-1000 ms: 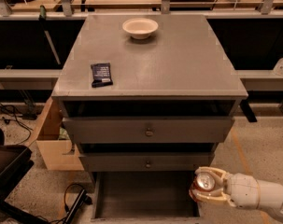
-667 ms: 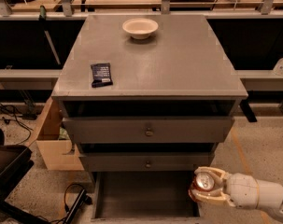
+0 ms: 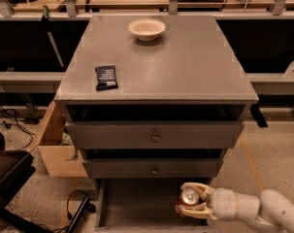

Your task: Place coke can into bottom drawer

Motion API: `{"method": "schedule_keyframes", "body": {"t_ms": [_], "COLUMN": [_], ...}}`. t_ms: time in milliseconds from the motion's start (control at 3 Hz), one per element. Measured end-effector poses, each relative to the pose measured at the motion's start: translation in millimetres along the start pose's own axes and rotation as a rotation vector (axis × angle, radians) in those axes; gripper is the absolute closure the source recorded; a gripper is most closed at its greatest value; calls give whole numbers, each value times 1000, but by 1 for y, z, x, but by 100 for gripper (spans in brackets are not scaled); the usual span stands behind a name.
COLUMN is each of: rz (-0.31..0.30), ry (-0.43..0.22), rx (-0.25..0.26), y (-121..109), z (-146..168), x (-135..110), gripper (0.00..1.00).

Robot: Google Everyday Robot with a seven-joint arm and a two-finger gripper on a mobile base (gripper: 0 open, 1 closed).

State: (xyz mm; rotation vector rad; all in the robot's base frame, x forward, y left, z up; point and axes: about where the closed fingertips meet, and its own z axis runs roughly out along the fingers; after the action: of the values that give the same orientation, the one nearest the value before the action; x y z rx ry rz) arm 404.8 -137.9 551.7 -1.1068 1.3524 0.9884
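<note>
The cream-coloured 2-finger gripper [image 3: 182,198], reaching in from the lower right, is clamping its fingers around the small red-orange cylindrical coke can with a silver top [image 3: 189,196]. It is holding the can upright over the right end of the pulled-out bottom drawer [image 3: 137,203], a wide shallow grey tray with a dark floor beneath 2 knobbed drawer fronts. Picking up and carrying look done, so what is remaining, in my judgement, is lowering the can onto the floor, spreading the fingers and drawing clear; whether the can is touching the floor I cannot tell.
</note>
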Motion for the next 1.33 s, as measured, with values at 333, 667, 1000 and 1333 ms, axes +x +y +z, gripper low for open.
{"method": "schedule_keyframes", "body": {"t_ms": [333,667,1000,1333], "rz": [-6,-23,-34,-34], "ry": [-54,-119,-118,-118], "rx": [-19,-28,-46,-46], "y": [0,-3,-16,-16], "z": [37,66,88,88], "x": [61,111,150,150], "gripper": [100,100,100,100]}}
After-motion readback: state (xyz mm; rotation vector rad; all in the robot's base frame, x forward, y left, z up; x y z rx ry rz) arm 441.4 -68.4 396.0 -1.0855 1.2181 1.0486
